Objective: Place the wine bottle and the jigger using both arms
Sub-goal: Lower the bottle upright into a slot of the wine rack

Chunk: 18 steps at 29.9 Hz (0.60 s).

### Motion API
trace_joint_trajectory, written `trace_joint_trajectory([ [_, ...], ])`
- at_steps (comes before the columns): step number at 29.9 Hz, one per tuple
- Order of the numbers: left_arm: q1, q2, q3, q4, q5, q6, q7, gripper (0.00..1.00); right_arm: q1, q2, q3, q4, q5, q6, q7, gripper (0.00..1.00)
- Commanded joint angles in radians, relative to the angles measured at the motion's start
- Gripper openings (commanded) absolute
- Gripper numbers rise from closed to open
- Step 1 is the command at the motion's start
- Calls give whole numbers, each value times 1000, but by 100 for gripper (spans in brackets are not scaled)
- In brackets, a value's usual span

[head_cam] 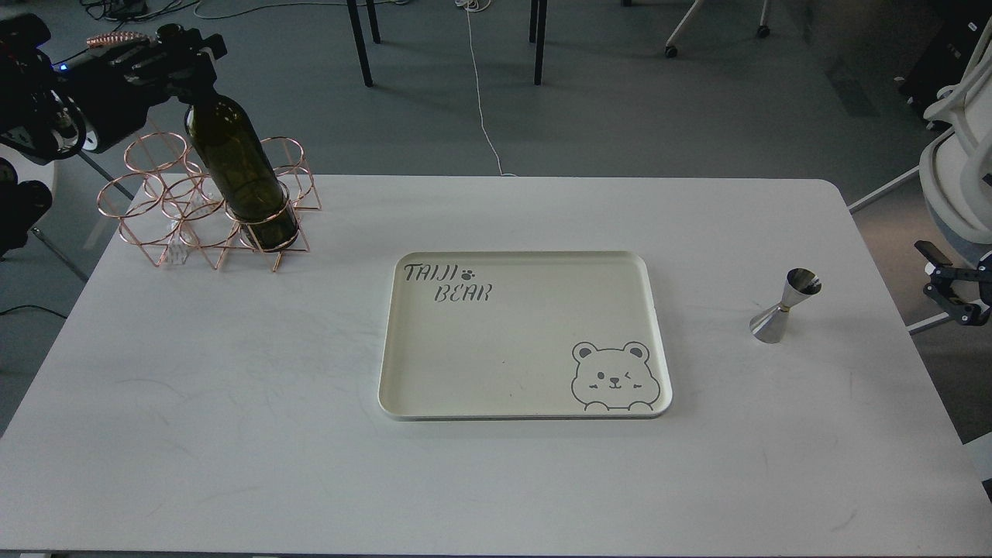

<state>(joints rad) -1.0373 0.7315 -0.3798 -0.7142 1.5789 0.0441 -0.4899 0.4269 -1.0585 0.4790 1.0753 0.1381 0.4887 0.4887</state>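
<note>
Clearly the placing stage is in hand. At the far left, the left tool [182,58] is pressed around the neck of the wine bottle [236,167], whose base sits, tilted, in a near-right ring of the copper wire rack [155,209]. The jigger [784,306] stands upright on the tabletop [232,434] at the right, well apart from the cream bear-printed tray [519,260] in the middle, which holds nothing. The right tool [947,298] shows only at the right edge, beyond the tabletop and apart from the jigger; whether its fingers are spread I cannot tell. Next, I judge, the bottle needs lowering along its tilt into the ring without dragging the light rack, while the right arm reaches in toward the jigger's narrow waist. The tray looks the jigger's likely destination.
</note>
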Motion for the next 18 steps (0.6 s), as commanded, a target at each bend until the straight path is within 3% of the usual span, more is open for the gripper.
trace_joint_trajectory([
  [1,0,-14,1,25,3,-1,1,23,0,0,0,0,0,0,0,98],
  [18,-1,-56,45,85,3,-3,1,26,-3,0,0,0,0,0,0,98],
])
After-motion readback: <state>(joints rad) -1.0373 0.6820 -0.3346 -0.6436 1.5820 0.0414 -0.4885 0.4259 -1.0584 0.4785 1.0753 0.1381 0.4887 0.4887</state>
